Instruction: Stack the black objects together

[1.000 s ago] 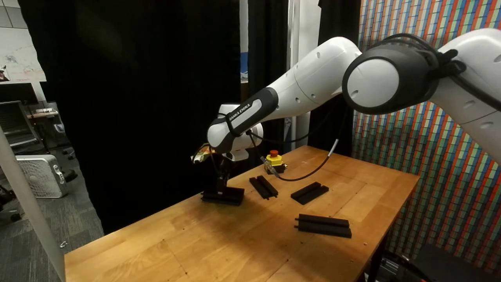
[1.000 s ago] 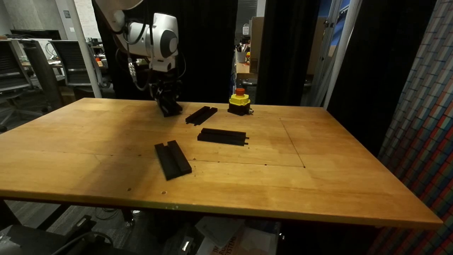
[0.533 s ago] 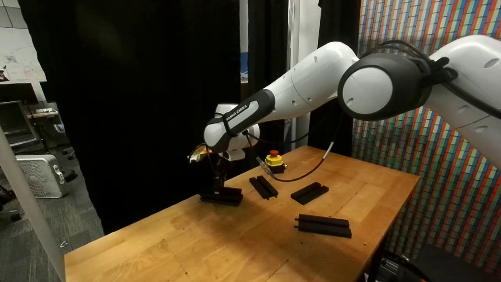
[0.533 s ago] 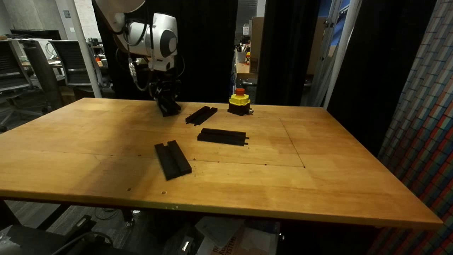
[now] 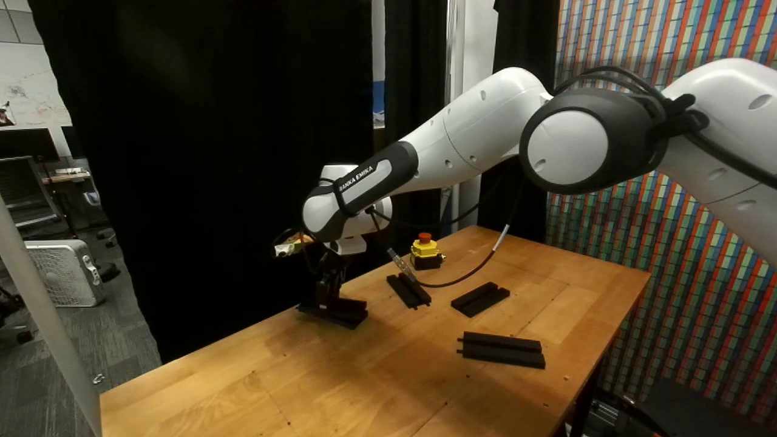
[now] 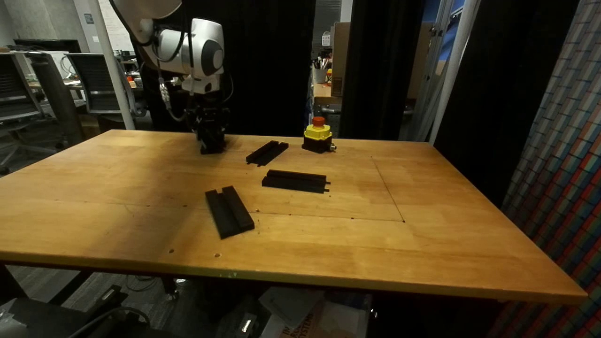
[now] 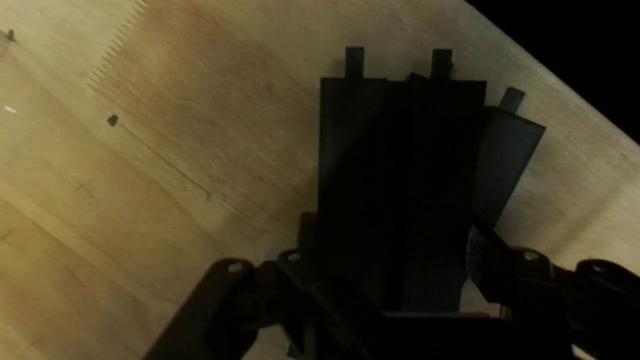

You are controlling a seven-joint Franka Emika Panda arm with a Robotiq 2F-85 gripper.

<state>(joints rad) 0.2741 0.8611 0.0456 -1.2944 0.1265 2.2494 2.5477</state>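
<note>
1. Grip: your end effector point(image 7: 392, 237) is clamped on the upper bar point(image 7: 380, 165) by its long sides; don't let go until the bar sits square.
2. Under the end effector lies the lower bar point(image 7: 507, 160), mostly hidden and askew, one pegged corner poking out. Aligning the pair looks like your step now: rotate so the upper bar's pegged end swings over that corner, then ease down and release. Whether the two touch, I can't tell.
3. Near the end effector, the closest loose bar point(image 5: 409, 290) lies flat on the table point(image 6: 422, 263), probably your handiest next pick.
4. Farther from the end effector is the middle bar point(image 6: 295, 181).
5. Farthest from it is the last bar point(image 6: 229, 212).
</note>
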